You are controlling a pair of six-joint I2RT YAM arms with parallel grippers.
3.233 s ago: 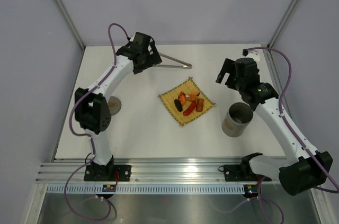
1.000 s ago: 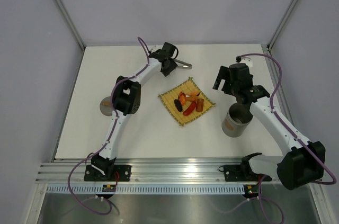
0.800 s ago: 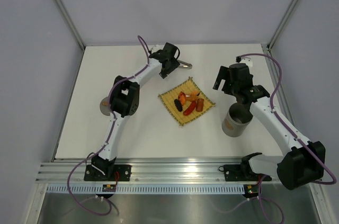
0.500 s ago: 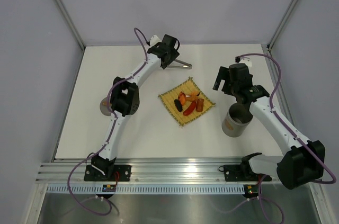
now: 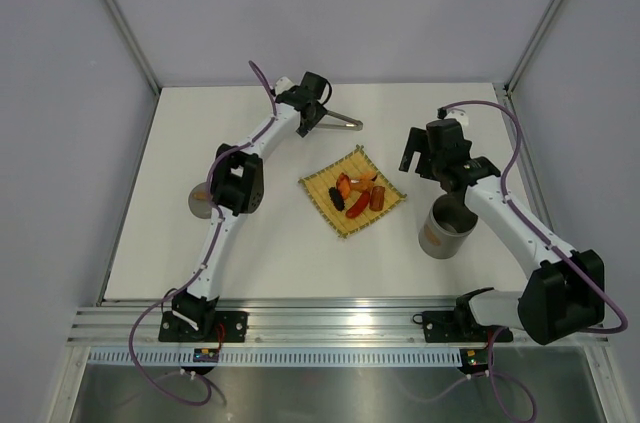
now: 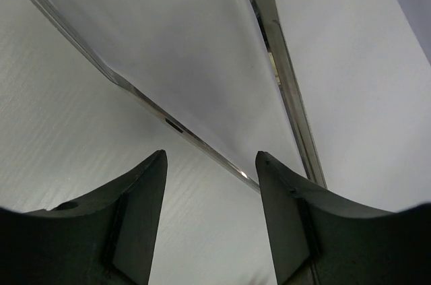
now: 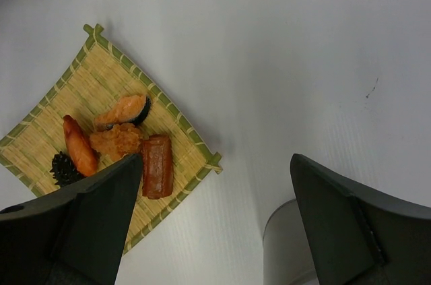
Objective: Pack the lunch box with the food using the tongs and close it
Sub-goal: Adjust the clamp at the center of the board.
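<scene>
The silver tongs (image 5: 342, 123) lie on the white table at the back. In the left wrist view their two arms (image 6: 168, 123) form a V just beyond my left gripper (image 6: 210, 157), which is open with only table between its fingers. My left gripper (image 5: 312, 118) hovers left of the tongs' joined end. The food (image 5: 357, 193), orange, red and one dark piece, sits on the yellow woven mat (image 5: 350, 223). The grey lunch box (image 5: 447, 228) stands upright to the mat's right. My right gripper (image 5: 418, 161) hangs wide open above the table between mat and lunch box (image 7: 286, 241), holding nothing.
A shallow round grey lid (image 5: 198, 201) lies at the left, partly behind the left arm's elbow. In the right wrist view the food (image 7: 157, 166) and mat (image 7: 87, 89) lie to the left. Grey walls with metal frame posts enclose the table.
My left gripper has drawn back along the tongs toward their joined end and turned. Its jaws widened, then narrowed a little. The right arm has barely shifted.
</scene>
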